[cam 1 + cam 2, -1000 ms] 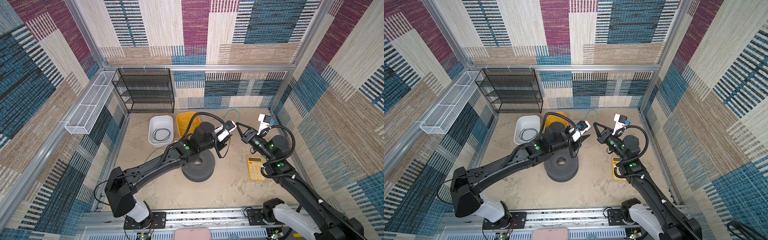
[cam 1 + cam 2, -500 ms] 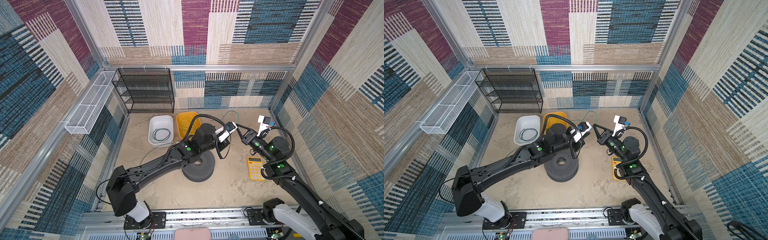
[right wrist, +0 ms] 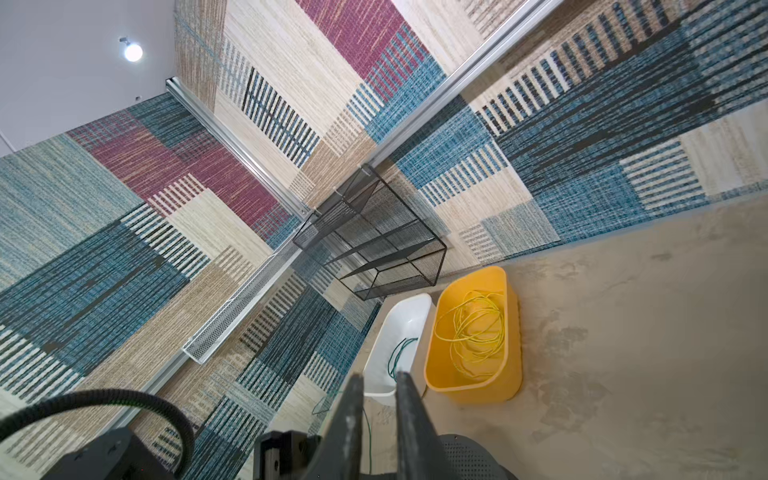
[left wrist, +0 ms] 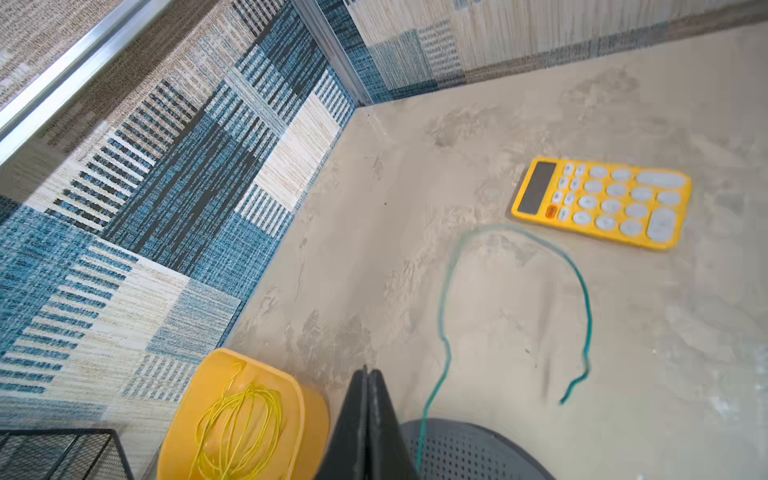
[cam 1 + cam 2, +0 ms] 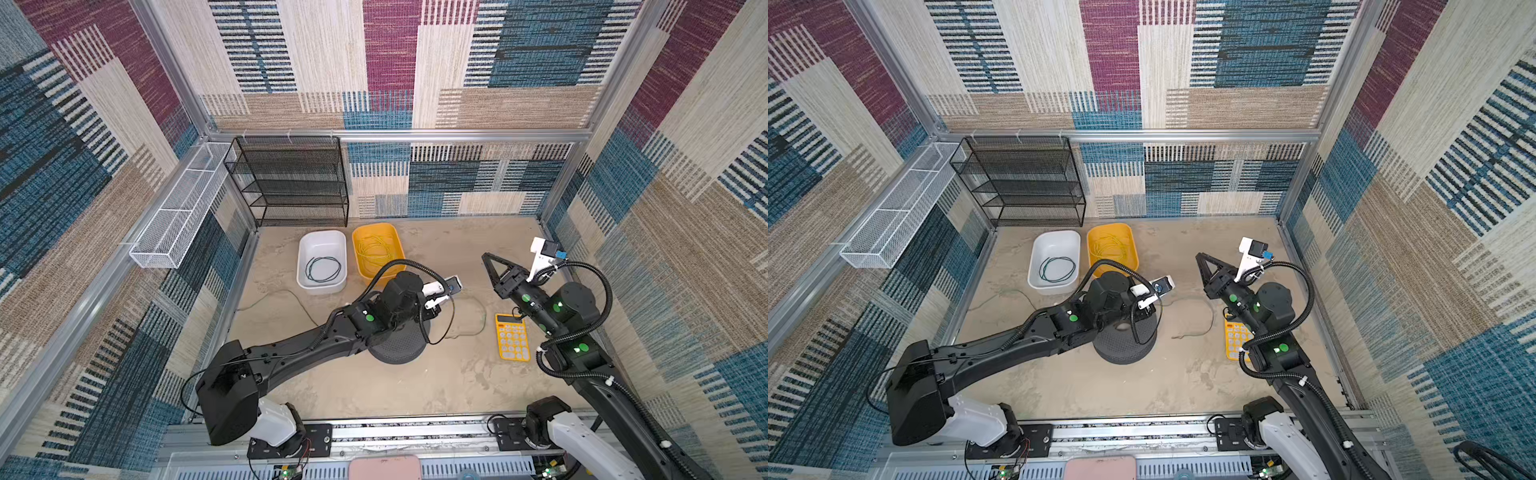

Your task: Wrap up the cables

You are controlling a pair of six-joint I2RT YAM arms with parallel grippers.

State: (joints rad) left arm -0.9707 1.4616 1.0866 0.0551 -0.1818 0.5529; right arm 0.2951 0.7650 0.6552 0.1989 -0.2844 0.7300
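The cables look two-thirds done: on the bench [image 5: 374, 395], at eleven o'clock, the yellow bin [image 5: 401, 249] holds the yellow cable [image 5: 376, 253] coiled, and the white bin [image 5: 300, 266] holds the dark cable [image 5: 324, 258]. The teal cable [image 4: 586, 303] sprawls unwrapped at three o'clock of the grey disc [image 5: 399, 349]. The left fingers [image 4: 353, 424] are pressed together, possibly pinching it. The right fingers [image 3: 349, 415] stand slightly apart, empty. The teal cable's far end comes out left of the left arm.

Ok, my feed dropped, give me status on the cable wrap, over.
Left gripper shut. Right gripper jaws slightly apart, empty. Teal cable loose on table, uncoiled. Yellow calculator beside its loop.
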